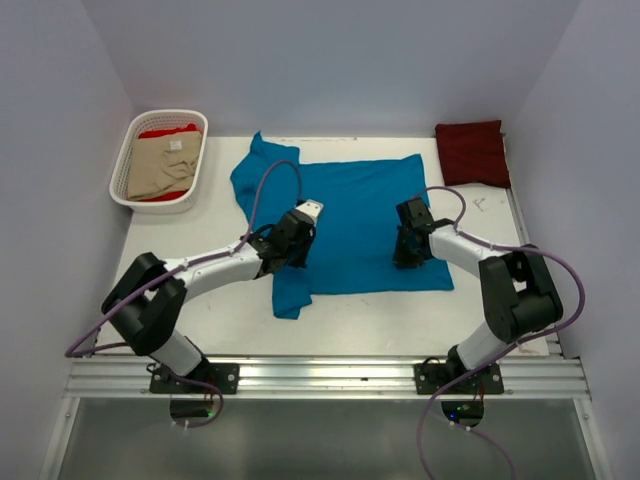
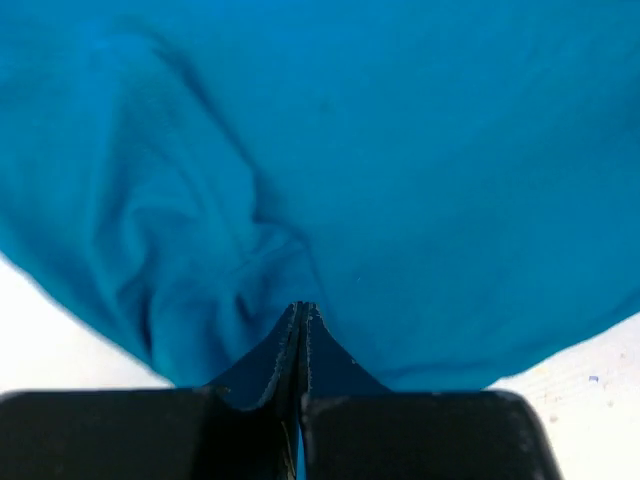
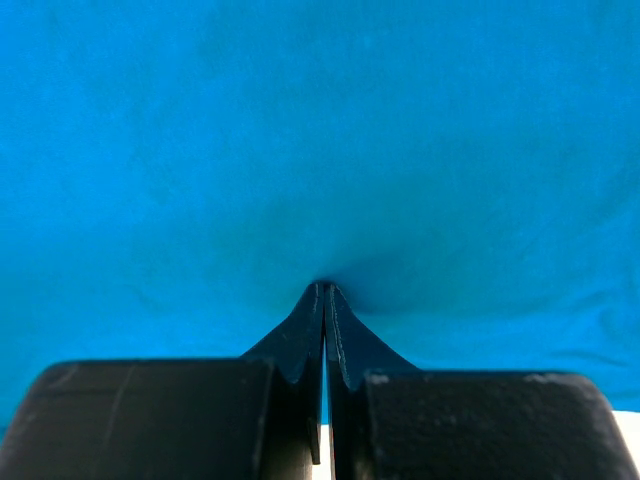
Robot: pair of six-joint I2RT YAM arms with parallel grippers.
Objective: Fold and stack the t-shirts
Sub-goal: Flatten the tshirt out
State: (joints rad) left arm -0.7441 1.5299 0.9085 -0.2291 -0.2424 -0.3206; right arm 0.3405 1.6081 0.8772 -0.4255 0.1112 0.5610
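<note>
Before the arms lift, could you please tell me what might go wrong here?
The right fingers pinch only a small pucker of the teal t-shirt; it may slip out on lifting.
The cloth is bunched by the left fingers, so the fold may turn out crooked.

Seen from above, the bright red cloth shirt (image 1: 168, 131) lay mostly hidden beneath the beige cloth shirt (image 1: 162, 170) inside the white slotted plastic basket (image 1: 155, 204). Both wrist views cut the teal-blue cloth t-shirt (image 2: 400, 150) off at top and sides. The closed tips of the right gripper (image 3: 324, 290) sank into puckered cloth, hiding how much they pinched.
</note>
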